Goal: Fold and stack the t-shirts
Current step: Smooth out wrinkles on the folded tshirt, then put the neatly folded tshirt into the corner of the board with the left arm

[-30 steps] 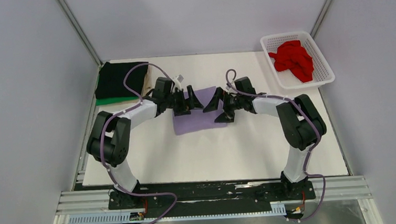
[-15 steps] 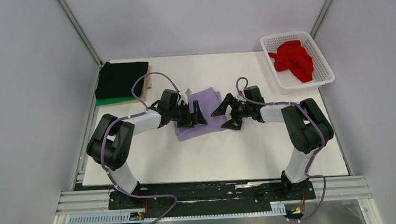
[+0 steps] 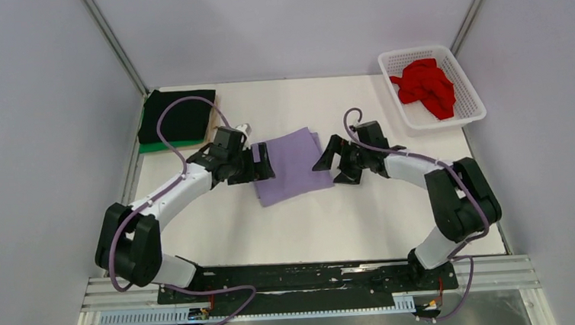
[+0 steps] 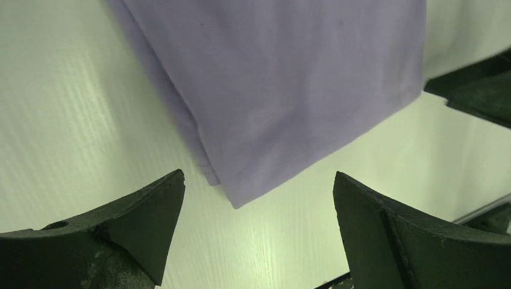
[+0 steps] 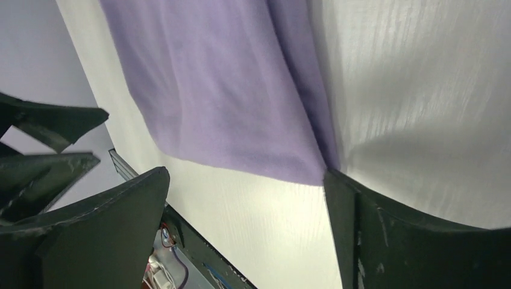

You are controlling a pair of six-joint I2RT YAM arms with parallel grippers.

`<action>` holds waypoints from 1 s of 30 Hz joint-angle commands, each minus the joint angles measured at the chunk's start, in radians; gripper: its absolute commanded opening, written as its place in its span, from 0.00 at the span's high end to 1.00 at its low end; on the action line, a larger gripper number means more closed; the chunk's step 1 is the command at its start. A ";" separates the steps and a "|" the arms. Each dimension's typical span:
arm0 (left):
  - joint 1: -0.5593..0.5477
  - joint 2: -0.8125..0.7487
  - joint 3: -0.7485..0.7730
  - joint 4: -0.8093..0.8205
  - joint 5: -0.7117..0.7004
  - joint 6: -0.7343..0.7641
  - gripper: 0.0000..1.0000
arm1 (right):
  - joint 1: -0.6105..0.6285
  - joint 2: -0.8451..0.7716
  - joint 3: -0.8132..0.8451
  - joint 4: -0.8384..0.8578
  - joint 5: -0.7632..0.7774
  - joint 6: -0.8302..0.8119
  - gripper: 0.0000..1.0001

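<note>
A folded lavender t-shirt [image 3: 291, 164] lies flat at the table's middle; it also shows in the left wrist view [image 4: 283, 84] and the right wrist view [image 5: 223, 90]. My left gripper [image 3: 259, 166] is open and empty at its left edge. My right gripper [image 3: 333, 164] is open and empty at its right edge, one finger [image 5: 385, 235] above the shirt's corner. A folded black t-shirt [image 3: 177, 114] lies on a green one [image 3: 162, 146] at the back left. A crumpled red t-shirt [image 3: 426, 85] lies in the white basket [image 3: 470, 113].
The white basket stands at the back right corner. Grey walls close in the table on three sides. The white tabletop [image 3: 304, 230] lies bare in front of the lavender shirt.
Both grippers have drawn apart off the lavender shirt, the left one to the left and the right one slightly right. The shirt now lies uncovered and flat.
</note>
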 commanded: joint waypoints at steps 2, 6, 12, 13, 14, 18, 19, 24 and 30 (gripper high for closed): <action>0.104 0.004 -0.029 0.008 -0.020 -0.118 0.00 | 0.008 -0.226 0.016 -0.036 0.105 -0.050 0.00; 0.133 0.065 -0.035 0.083 -0.013 -0.168 0.00 | 0.007 -0.392 -0.031 -0.052 0.250 -0.037 0.00; 0.135 0.193 0.000 0.161 0.057 -0.195 0.03 | 0.006 -0.574 -0.079 -0.159 0.419 -0.063 0.00; 0.134 0.220 0.002 0.169 0.061 -0.199 0.04 | 0.005 -0.597 -0.081 -0.178 0.435 -0.062 0.00; 0.134 0.233 0.002 0.177 0.066 -0.200 0.05 | 0.005 -0.617 -0.086 -0.193 0.445 -0.062 0.00; 0.131 0.302 0.000 0.190 0.062 -0.206 0.15 | 0.005 -0.701 -0.108 -0.221 0.490 -0.067 0.00; 0.125 0.325 0.003 0.193 0.064 -0.207 0.17 | 0.004 -0.720 -0.117 -0.224 0.509 -0.066 0.00; 0.039 0.409 0.067 0.137 -0.004 -0.200 0.29 | 0.002 -0.807 -0.179 -0.228 0.667 -0.055 0.00; -0.036 0.521 0.256 -0.071 -0.232 -0.177 0.52 | -0.005 -0.876 -0.220 -0.240 0.764 -0.085 0.00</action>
